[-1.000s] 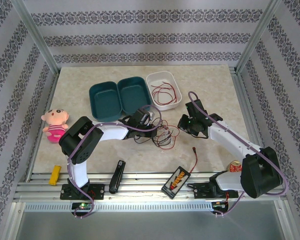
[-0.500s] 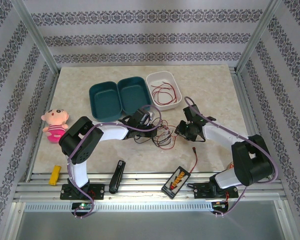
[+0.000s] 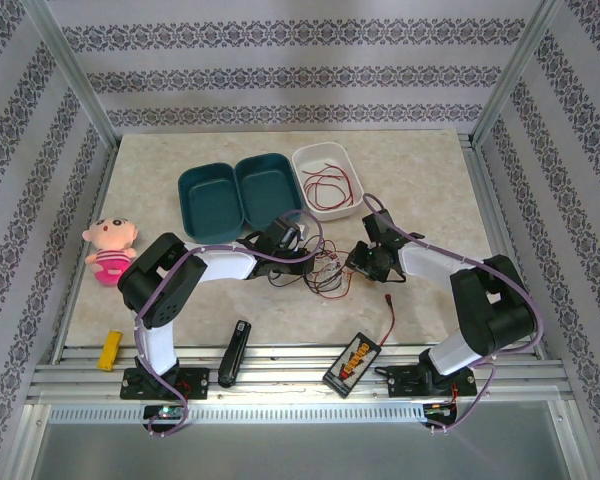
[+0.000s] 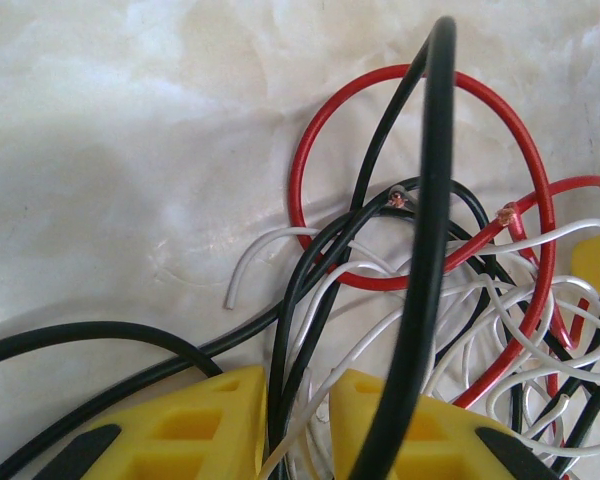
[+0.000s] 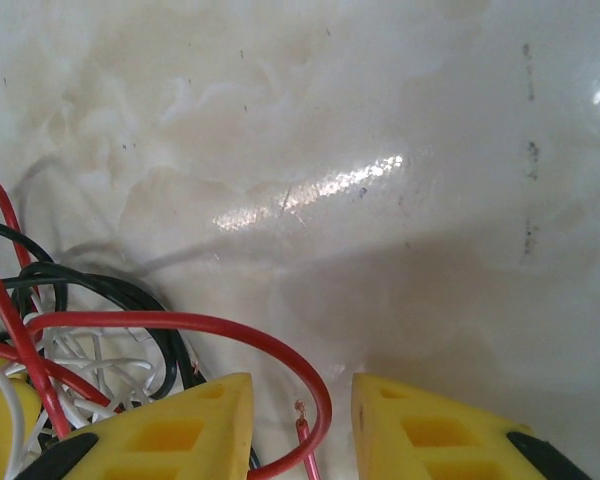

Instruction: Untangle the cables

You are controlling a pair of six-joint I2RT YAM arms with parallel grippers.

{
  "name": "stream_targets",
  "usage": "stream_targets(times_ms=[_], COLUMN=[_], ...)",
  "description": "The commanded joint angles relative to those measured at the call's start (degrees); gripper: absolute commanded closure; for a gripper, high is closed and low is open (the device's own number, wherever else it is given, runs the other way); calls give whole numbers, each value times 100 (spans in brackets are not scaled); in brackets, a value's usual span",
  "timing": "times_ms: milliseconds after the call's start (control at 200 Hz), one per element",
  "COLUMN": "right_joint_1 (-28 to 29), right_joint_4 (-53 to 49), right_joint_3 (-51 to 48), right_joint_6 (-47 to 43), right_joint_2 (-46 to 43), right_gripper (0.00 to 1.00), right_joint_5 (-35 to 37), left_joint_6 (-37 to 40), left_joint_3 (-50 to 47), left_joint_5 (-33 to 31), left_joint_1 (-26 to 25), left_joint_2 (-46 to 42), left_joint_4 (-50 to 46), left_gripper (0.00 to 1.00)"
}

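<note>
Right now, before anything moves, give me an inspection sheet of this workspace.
Surface: pale marbled tabletop, glossy.
Job's things: red wire, black wire and white wire tangled mid-table.
Clutter: two teal tubs, white tray holding loose red strands, plush doll, yellow block, black tool, black-and-yellow box.
Grippers: left gripper narrowly parted, black and white wires in the gap, grip unclear; right gripper open, red wire end between its fingers.
Cables: purple cords run along both arms.
Surroundings: patterned walls, aluminium frame.
</note>
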Motion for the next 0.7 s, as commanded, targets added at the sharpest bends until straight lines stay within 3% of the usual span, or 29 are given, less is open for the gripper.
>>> stream_targets(times_ms=[0,145,230,695], right_joint_1=[-75,-118,-134,168], right_joint_4=[158,30,-83,-1002], right_joint_3=[115,302,386,1277], right_joint_6=[-92,-248,-336,-979], right_joint_2=[100,143,32,-1007], right_gripper=[73,90,95,98], right_joint_5=[-78,0,109,993], left_joint_6=[-81,-82,-72,-56], left_joint_3=[-184,-193,-211,-126], left_joint_5=[51,43,16,71], left_joint_1=[24,22,24,33], left_joint_2=[126,114,88,157], left_joint_4=[-385,-403,-415,-453], left_gripper=[76,76,76,77])
